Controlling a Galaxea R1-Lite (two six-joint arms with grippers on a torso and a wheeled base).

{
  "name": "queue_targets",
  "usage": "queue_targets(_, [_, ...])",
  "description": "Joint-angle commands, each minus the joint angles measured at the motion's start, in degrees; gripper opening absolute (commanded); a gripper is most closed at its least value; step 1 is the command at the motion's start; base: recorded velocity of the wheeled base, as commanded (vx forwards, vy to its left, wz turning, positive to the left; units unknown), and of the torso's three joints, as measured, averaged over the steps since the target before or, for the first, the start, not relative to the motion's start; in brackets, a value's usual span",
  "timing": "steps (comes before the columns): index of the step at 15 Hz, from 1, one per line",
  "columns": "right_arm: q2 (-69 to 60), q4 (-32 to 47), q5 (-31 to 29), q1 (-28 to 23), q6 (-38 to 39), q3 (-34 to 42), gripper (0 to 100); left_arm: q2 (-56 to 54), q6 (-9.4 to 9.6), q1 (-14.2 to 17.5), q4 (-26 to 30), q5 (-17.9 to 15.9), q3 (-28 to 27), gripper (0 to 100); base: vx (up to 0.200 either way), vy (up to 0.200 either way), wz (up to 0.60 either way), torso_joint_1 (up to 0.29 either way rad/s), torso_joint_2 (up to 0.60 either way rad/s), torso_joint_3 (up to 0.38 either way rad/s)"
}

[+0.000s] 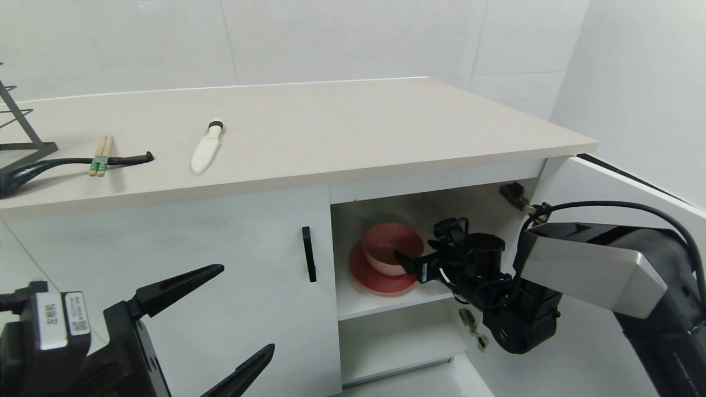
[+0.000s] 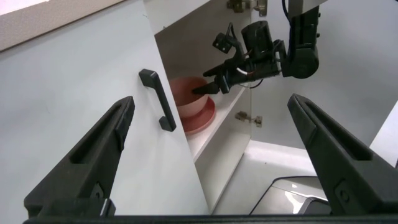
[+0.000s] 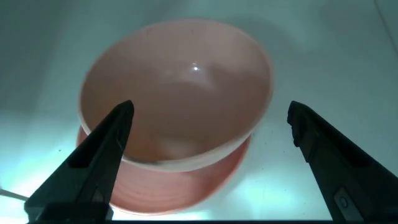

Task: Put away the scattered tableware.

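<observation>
1. The right gripper [image 3: 210,107] is inside the open cupboard with its jaws spread wide and empty, one finger over the pink bowl [image 1: 386,248] and the other outside it. I cannot tell whether a finger touches the rim. If the gripper draws back crookedly, a finger could hook the rim.
2. The bowl sits in the red plate [image 1: 380,281], near the front edge of the cupboard shelf [image 1: 386,306] (a poor place for a nudge). A tug could slide both off the shelf.
3. The left gripper [image 2: 211,99], also wide and empty, hangs before the closed door, near its handle [image 1: 309,253]. On rising, it could strike the countertop's [image 1: 386,127] front edge.
4. The chopsticks [image 1: 101,156] lie across the black ladle [image 1: 66,164] near the countertop's front-left edge, with the white knife [image 1: 207,148] well to their right. Lifting the ladle first could roll the chopsticks off.
</observation>
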Motion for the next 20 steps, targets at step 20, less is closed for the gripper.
queue_targets(20, [-62.01, -6.25, -0.89, 3.13, -15.94, 50.52, 100, 0.33, 0.08, 0.70, 0.40, 0.00, 0.00, 100, 0.000, 0.000, 0.00, 0.000, 0.00, 0.000])
